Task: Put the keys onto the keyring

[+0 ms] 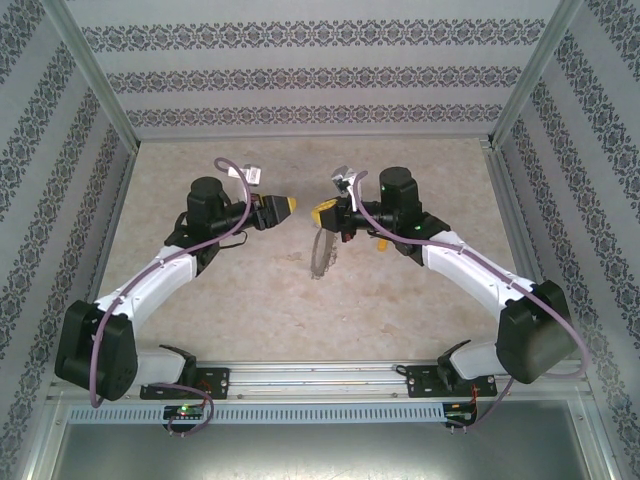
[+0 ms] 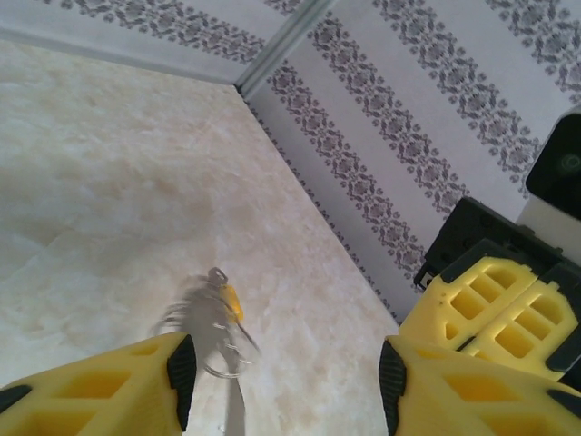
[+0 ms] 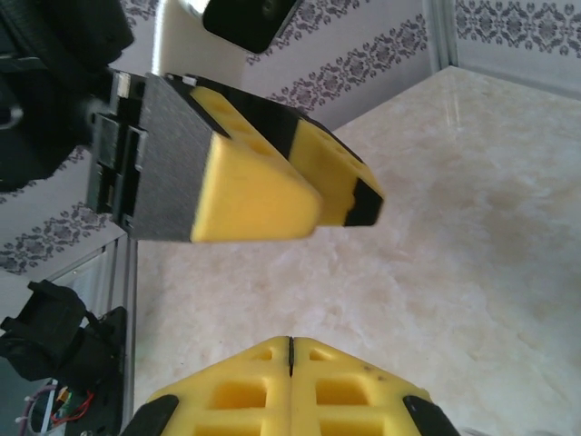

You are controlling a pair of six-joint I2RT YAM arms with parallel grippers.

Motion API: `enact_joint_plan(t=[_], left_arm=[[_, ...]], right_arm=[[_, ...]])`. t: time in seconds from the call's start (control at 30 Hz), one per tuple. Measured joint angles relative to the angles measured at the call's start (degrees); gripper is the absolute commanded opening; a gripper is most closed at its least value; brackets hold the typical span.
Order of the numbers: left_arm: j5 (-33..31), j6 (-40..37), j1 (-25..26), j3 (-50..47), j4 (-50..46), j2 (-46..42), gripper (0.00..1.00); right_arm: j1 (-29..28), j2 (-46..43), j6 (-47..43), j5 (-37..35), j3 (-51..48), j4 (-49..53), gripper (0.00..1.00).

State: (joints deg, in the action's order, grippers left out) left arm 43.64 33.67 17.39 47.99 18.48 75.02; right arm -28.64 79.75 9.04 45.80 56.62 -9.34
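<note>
Keyring is hanging from my clenched right gripper; my left gripper is waiting released, just left.

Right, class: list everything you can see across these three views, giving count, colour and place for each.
keyring: one, dark grey hoop fringed with silvery pieces, hanging on edge under the right gripper, above mid-table
key: one, yellow-orange head, blurred, on the table beneath the right arm
table: one, beige marbled, beneath everything
walls: three, pale with dark floral stripes, at the back and both sides
rail: one, silver, near edge, carrying both arm bases
cables: two, purple, one along each arm
left gripper: one, yellow fingers, jaws apart, facing the right gripper
right gripper: one, yellow fingers, shut on the keyring
arms: two, white and black, reaching inward from the near corners
</note>
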Motion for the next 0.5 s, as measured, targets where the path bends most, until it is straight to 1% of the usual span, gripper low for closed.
enact_joint_plan(t=[0.17,0.3,0.33,0.37,0.4,0.43,0.47,0.5], left_arm=[[-0.39,-0.48,0.57,-0.22,1.81,1.14,0.64],[-1.9,-0.35,0.57,-1.79,4.55,1.11,0.7],[-2.34,-0.24,0.57,-2.45,5.18,1.11,0.73],[-3.02,-0.17,0.57,-3.15,5.62,1.11,0.74],[-3.52,-0.02,0.57,-3.72,5.92,1.11,0.75],[-4.39,0.2,0.57,-4.46,6.45,1.11,0.77],[-5.2,0.46,0.57,-5.18,6.82,1.11,0.8],[-6.03,0.79,0.57,-5.77,6.99,1.09,0.82]], right_arm=[[0.33,0.0,0.33,-0.92,-0.52,-0.48,0.0],[1.36,0.04,2.64,-6.99,-3.69,-1.62,0.0],[1.68,0.17,3.26,-8.61,-4.68,-1.68,0.04],[2.01,0.44,3.98,-10.32,-5.55,-1.77,0.05],[2.29,0.74,4.46,-11.65,-6.21,-1.81,0.09],[2.29,1.2,5.2,-13.33,-6.82,-1.81,0.2],[2.32,1.84,6.01,-14.91,-7.15,-1.79,0.25],[2.32,2.45,6.51,-15.93,-7.21,-1.79,0.26]])
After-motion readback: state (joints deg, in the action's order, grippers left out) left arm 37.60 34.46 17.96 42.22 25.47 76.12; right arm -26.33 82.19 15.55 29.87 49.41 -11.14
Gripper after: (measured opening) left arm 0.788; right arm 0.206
